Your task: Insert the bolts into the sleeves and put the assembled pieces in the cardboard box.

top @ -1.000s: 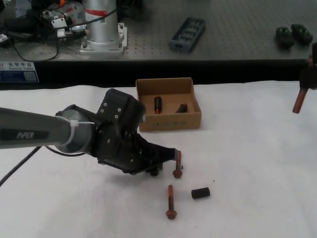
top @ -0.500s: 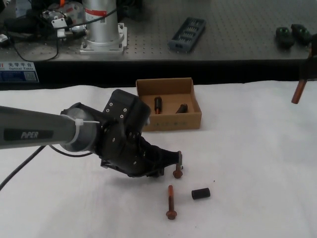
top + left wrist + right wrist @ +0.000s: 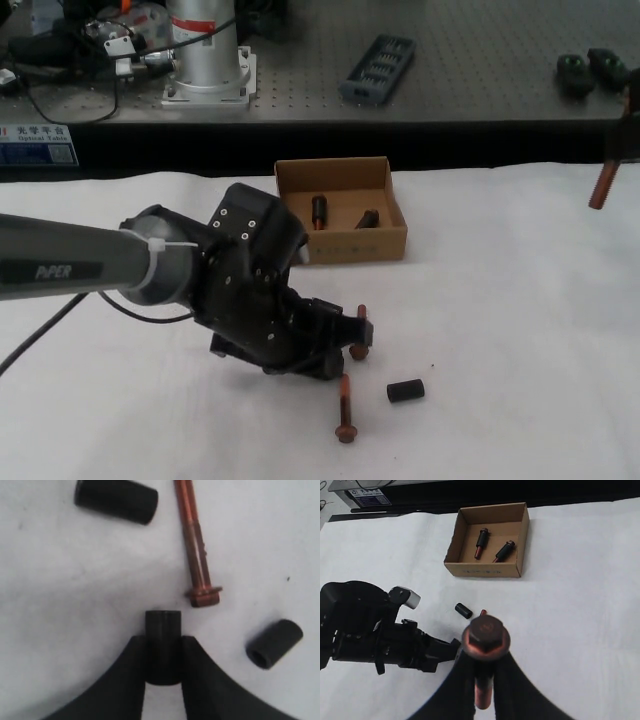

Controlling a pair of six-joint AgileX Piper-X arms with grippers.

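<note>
My left gripper [image 3: 163, 641] is shut on a short black sleeve [image 3: 163, 625], held low over the white cloth. Beside it lie a copper bolt [image 3: 196, 550] and two loose black sleeves [image 3: 116, 500] [image 3: 274, 643]. In the high view the left gripper [image 3: 343, 335] sits by two copper bolts [image 3: 359, 338] [image 3: 345, 408] and a sleeve [image 3: 405, 390]. My right gripper [image 3: 484, 666] is shut on a copper bolt [image 3: 485, 635], raised at the bench's far right [image 3: 626, 130]. The cardboard box [image 3: 345, 246] holds two assembled pieces [image 3: 481, 541] [image 3: 504, 550].
White cloth [image 3: 520, 330] covers the bench around the box. Behind it a dark perforated board carries a metal post [image 3: 205, 45], a blue-grey tray [image 3: 378, 66] and cables [image 3: 60, 60]. The left arm's grey link [image 3: 70, 262] lies across the left side.
The left arm has tipped down and moved nearer, toward the loose bolts. The right gripper rose slightly with its bolt, then held still.
</note>
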